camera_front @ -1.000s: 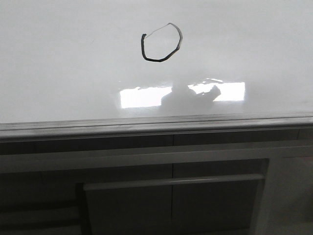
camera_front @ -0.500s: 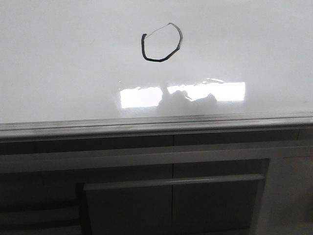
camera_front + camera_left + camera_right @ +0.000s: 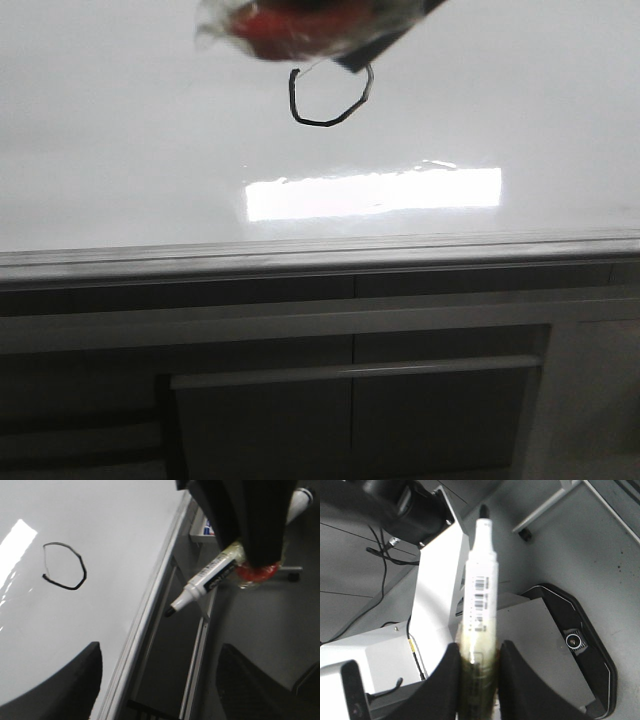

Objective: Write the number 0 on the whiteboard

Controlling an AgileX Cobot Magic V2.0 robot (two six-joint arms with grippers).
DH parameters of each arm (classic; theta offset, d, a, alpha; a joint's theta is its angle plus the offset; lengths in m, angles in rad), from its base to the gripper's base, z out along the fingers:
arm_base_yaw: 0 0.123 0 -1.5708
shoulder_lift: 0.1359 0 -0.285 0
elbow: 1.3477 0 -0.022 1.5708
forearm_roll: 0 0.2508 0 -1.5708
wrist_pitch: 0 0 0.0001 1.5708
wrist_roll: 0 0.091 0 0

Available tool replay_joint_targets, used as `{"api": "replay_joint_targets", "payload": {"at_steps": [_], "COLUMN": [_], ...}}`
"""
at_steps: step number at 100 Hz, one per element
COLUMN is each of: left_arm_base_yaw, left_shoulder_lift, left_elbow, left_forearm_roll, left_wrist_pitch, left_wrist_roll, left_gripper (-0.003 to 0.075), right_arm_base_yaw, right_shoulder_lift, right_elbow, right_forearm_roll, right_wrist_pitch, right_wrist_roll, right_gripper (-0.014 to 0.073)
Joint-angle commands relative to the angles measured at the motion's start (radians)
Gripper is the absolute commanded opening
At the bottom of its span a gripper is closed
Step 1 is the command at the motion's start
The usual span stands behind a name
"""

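The number 0 [image 3: 322,123] is a black marker loop on the whiteboard [image 3: 120,150]. It also shows in the left wrist view [image 3: 62,585] on the whiteboard [image 3: 110,525]. My right gripper [image 3: 479,652] is shut on a white marker [image 3: 481,595] with a black tip. In the left wrist view that marker [image 3: 205,582] hangs off the board's edge, its tip in the air. In the front view the right gripper [image 3: 300,25] is a red and clear blur that hides the top of the loop. My left gripper [image 3: 160,690] is open and empty above the board's frame.
A grey metal frame [image 3: 300,250] runs along the whiteboard's edge. Dark cabinet panels with bars [image 3: 350,400] lie beyond it. A bright rectangular glare [image 3: 370,192] sits on the board below the loop. The right wrist view shows white robot housing [image 3: 435,600] and cables.
The right gripper has come into the top of the front view and covers the top of the loop. The dark reflection across the glare has gone.
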State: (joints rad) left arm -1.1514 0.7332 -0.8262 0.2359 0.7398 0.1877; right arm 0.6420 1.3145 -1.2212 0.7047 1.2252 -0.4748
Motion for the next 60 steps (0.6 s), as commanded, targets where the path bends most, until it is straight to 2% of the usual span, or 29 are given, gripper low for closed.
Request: {"api": "replay_joint_targets", "payload": {"at_steps": [1, 12, 41, 60], "left_arm_base_yaw": [-0.007, -0.007, -0.007, -0.007], "left_shoulder_lift": [0.068, 0.15, 0.247, 0.266], "left_elbow": [-0.081, -0.131, -0.226, -0.227], "left_forearm_roll": [-0.066, -0.103, -0.179, -0.184], "left_wrist_pitch": [0.007, 0.074, 0.074, 0.065], "left_wrist_roll": [0.134, 0.205, 0.313, 0.322], "left_gripper": [0.046, 0.0459, 0.0459, 0.0437], "right_arm_base_yaw": [-0.004, -0.004, -0.004, -0.004], "right_shoulder_lift": [-0.021, -0.021, -0.021, -0.021], "right_elbow": [-0.046, -0.046, -0.046, -0.046], "right_forearm_roll": [0.068, 0.093, 0.099, 0.099], "right_wrist_pitch": [0.034, 0.041, 0.041, 0.027], "right_wrist_roll": [-0.025, -0.026, -0.026, -0.026], "right_gripper": [-0.0076, -0.0076, -0.0076, -0.0076]}}
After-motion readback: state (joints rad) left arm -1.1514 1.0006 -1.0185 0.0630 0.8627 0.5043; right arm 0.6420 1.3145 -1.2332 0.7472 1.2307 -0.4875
